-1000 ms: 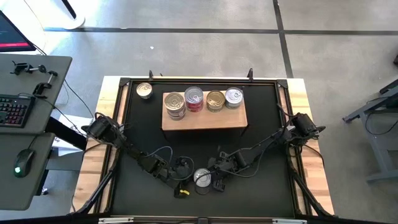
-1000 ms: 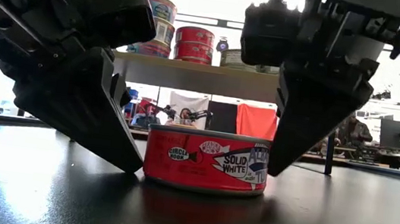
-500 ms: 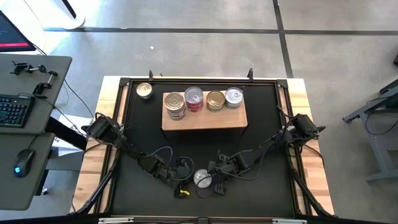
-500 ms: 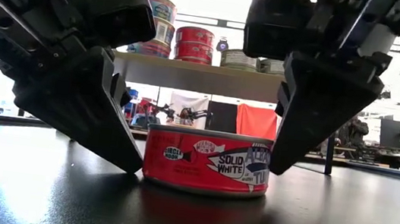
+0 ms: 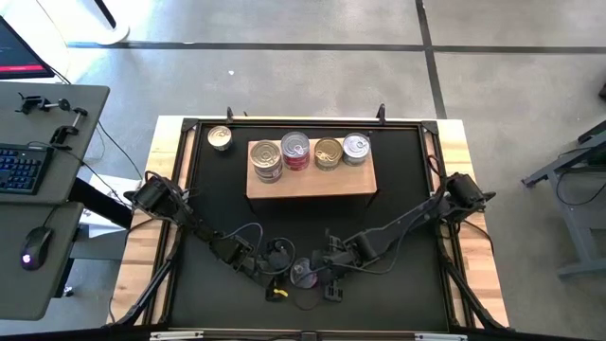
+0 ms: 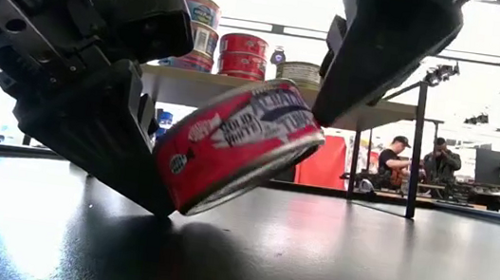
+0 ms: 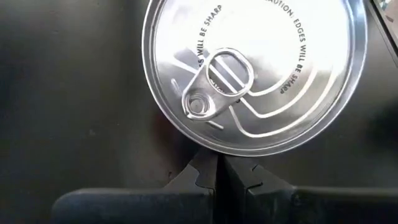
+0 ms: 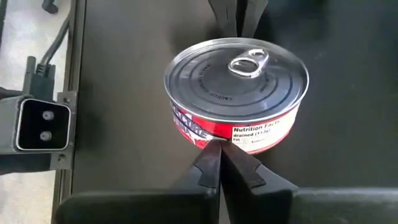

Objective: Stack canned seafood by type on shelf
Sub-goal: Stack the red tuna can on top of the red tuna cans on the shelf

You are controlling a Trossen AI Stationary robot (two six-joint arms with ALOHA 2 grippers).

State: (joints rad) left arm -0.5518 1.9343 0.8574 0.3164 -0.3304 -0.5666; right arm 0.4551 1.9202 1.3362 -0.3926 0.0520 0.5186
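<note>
Black bench mat carries a red tuna tin [image 6: 235, 148] tipped on edge between both closed, empty jaws, well short of the shelf [image 5: 311, 182]; it could flip or roll away

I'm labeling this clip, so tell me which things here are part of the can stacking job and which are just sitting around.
Part of the job:
- red tuna can, tilted between both shut grippers
- cans on the shelf
- shelf
- lone can beside the shelf

Just lying about:
- keyboard
- mouse
- side desk
</note>
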